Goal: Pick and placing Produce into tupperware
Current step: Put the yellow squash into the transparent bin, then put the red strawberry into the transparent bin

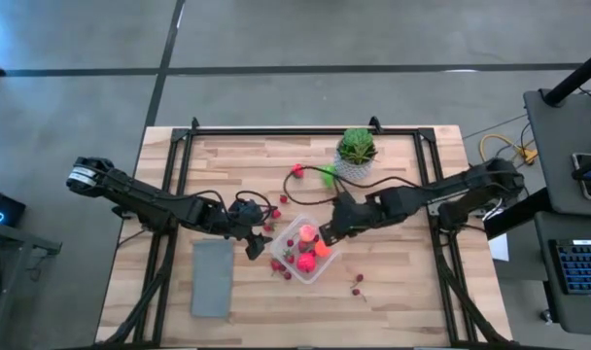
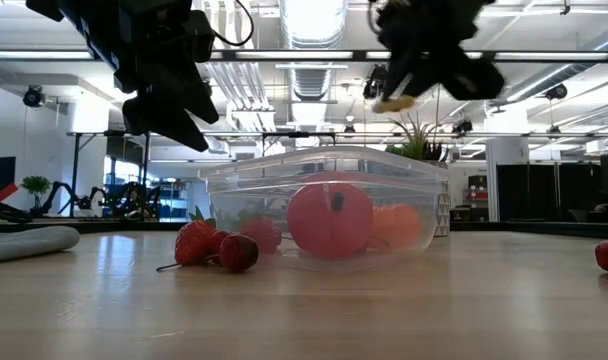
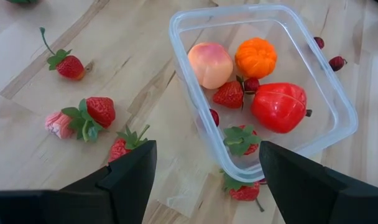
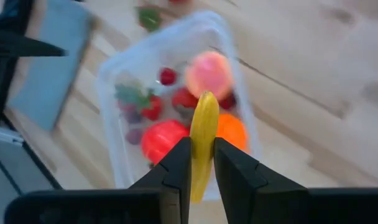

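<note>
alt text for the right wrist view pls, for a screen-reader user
The right end effector grips a yellow banana upright above a clear plastic box on a wooden table. The box already holds a peach, an orange, a red tomato and a few strawberries. A flat grey mat lies beside it.

Clear tupperware (image 3: 338,106) w/ peach, orange, tomato, strawberries; berries (image 3: 89,112) beside.

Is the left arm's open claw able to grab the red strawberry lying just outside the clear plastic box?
Probably yes. The left gripper is open and empty above the wood, and the red strawberry lies uncovered beside the clear plastic box, though a pink piece touches it.
</note>
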### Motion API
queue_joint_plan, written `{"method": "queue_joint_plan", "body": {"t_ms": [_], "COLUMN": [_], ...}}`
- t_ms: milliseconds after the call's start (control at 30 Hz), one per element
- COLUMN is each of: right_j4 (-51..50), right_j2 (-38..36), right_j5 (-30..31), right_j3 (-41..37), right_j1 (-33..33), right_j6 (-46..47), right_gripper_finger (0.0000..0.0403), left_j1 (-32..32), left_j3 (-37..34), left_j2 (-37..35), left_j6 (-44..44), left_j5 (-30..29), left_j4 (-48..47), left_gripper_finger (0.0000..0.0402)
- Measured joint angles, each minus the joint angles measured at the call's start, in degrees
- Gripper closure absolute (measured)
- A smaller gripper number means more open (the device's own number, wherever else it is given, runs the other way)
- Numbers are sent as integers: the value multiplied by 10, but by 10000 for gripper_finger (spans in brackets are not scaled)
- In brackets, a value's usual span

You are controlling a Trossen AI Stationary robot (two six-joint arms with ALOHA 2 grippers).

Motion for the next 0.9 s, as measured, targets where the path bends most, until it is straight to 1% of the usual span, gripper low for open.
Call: {"method": "queue_joint_plan", "body": {"t_ms": [133, 233, 367, 500, 600, 700, 800, 900], "right_j4": [-1, -1, -1, -3, -18, -62, -124, -183], "right_j2": [45, 80, 120, 137, 126, 95, 60, 29], "right_j5": [0, -19, -31, -24, 3, 49, 97, 131], "right_j3": [40, 67, 101, 120, 122, 122, 122, 121], "right_j1": [-5, -4, -4, -4, -4, -1, 3, 5], "right_j6": [-62, -89, -111, -113, -108, -101, -94, -92], "right_gripper_finger": [344, 333, 297, 255, 228, 210, 198, 190], "left_j1": [0, 1, 2, 2, 1, 1, 1, 2], "left_j3": [0, 0, 0, 0, 0, 0, 0, 0], "left_j2": [0, 0, 0, 0, 0, 0, 6, 20], "left_j6": [-1, -1, -4, -6, -13, -10, 28, 75], "left_j5": [0, 0, 0, 1, 10, 11, 10, 6], "left_j4": [-2, -4, -4, -5, -8, -26, -50, -72], "left_gripper_finger": [132, 132, 132, 132, 132, 132, 132, 132]}}
